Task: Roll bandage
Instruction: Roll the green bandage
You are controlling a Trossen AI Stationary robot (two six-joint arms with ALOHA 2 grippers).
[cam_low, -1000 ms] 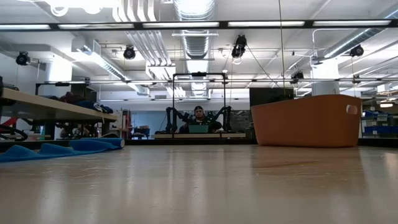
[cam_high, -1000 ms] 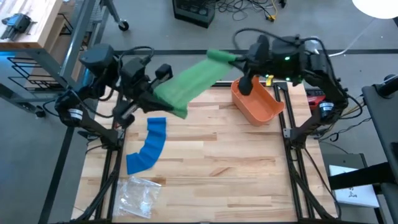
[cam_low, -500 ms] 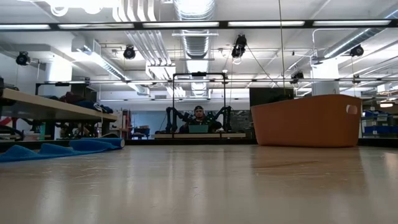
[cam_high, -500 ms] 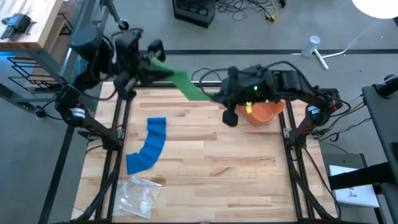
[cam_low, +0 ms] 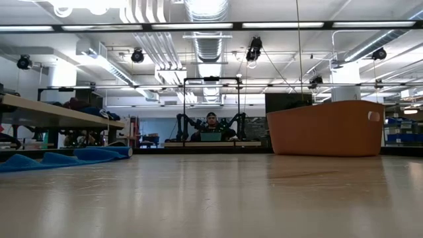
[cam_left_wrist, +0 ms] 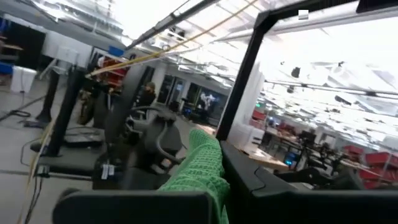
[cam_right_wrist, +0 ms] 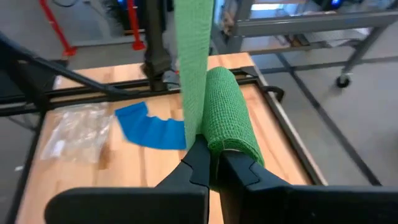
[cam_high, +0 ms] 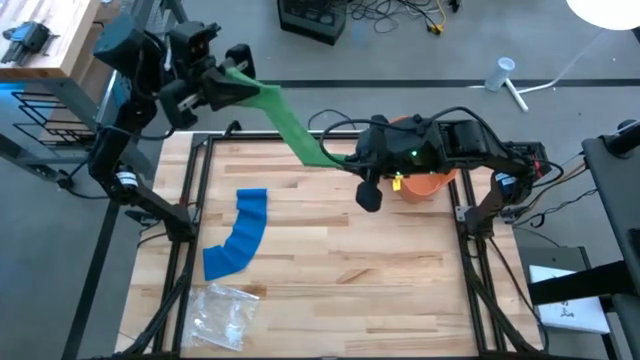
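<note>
Table [cam_high: 330, 250] of pale wood looks the same as a second ago, but my two arms have moved much over it. My left gripper [cam_high: 232, 84] was high over the table's far left part and is now beyond the far left corner. My right gripper [cam_high: 345, 158] was near the orange bin [cam_high: 425, 186] and has come toward the middle of the table, so my arm now covers most of the bin. The green bandage [cam_high: 285, 118], which was a wide loose sheet between my grippers, is now a narrow tight strip in the air from one gripper to the other.

My left gripper is closed on the loose end of the green bandage [cam_left_wrist: 200, 171]. My right gripper [cam_right_wrist: 214, 163] is closed on the rolled part [cam_right_wrist: 229, 118], and the strip goes up from it.

The blue bandage [cam_high: 238, 235] lies curved on the left part of the table, and the clear plastic bag [cam_high: 222, 312] lies near the front left corner; both did not move.

In the low view neither gripper shows, only the bin [cam_low: 324, 127] and the blue bandage [cam_low: 63, 158]. From above, my left fingertips are hard to make out against the dark arm.
</note>
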